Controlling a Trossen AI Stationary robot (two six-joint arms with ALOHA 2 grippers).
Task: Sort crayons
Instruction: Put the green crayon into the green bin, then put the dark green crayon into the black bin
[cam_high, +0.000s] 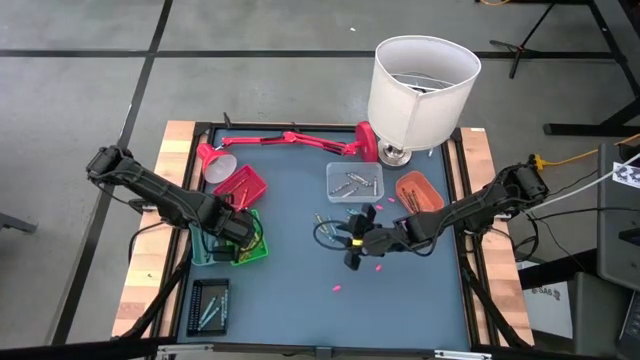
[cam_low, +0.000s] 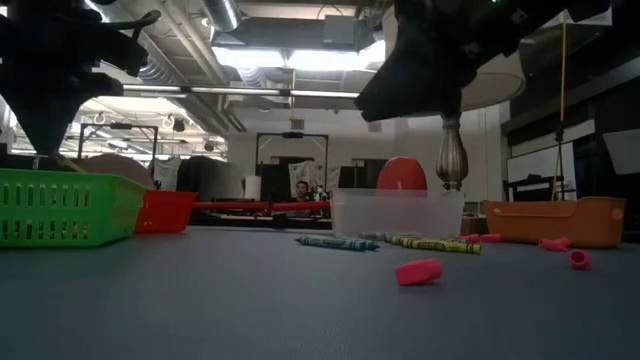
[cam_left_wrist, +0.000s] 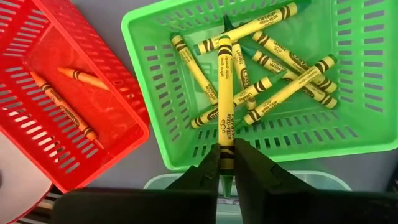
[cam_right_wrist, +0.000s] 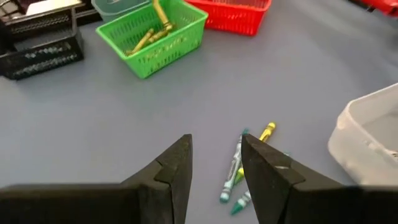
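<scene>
The left gripper (cam_left_wrist: 226, 163) hangs directly over the green basket (cam_left_wrist: 348, 118), its fingers pinching the upper end of a yellow crayon (cam_left_wrist: 225, 93) that points down among the yellow crayons (cam_left_wrist: 292, 84) piled there; a red basket (cam_left_wrist: 118, 118) sits just beside. The right gripper (cam_right_wrist: 216, 163), fingers spread and empty, hovers above loose crayons (cam_right_wrist: 235, 171) on the table (cam_right_wrist: 93, 130).

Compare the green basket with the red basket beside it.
The green basket holds a heap of yellow crayons; the red basket holds only two orange crayons. The left gripper hangs over the green one, not the red. Both are slotted plastic.
</scene>
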